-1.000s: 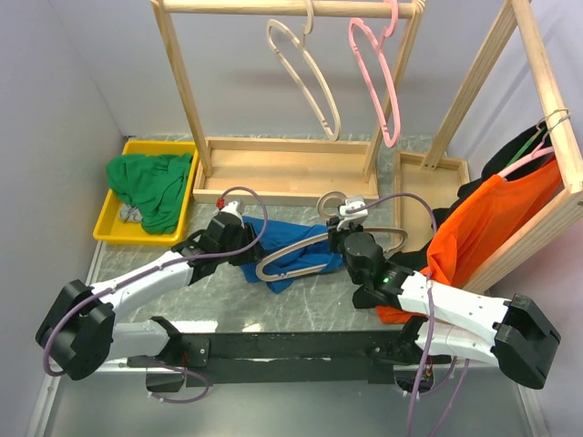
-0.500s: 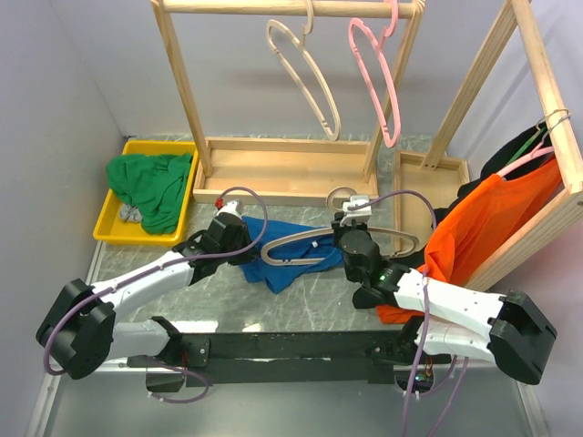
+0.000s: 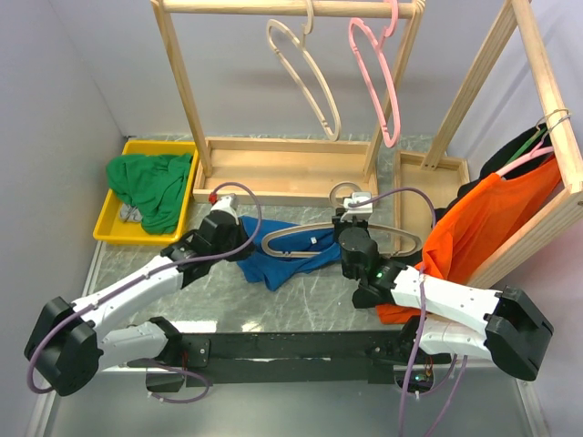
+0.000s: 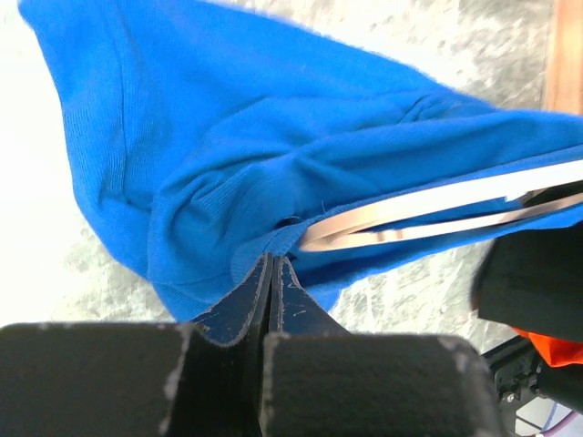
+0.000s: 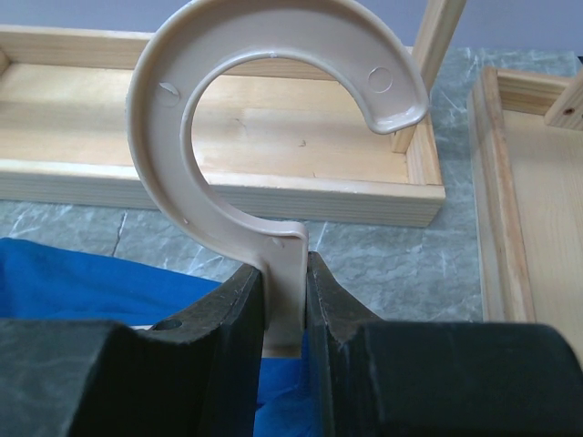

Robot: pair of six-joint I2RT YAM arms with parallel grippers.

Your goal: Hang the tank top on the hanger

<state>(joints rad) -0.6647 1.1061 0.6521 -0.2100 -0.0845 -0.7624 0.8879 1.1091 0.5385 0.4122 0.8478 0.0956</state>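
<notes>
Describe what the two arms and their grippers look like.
The left arm and right arm have white links between bulky black joints, each trailed by a looping purple cable. The left gripper and right gripper have black, scuffed fingers. A small green light glows on the right arm.

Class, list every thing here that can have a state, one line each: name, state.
tank top: crumpled, hanger end inside
hanger: held low by its neck
left gripper: shut on tank top
right gripper: shut on hanger
second beige hanger: on rail
pink hanger: on rail
green garment: heaped in yellow bin
orange shirt: hung on side rack
</notes>
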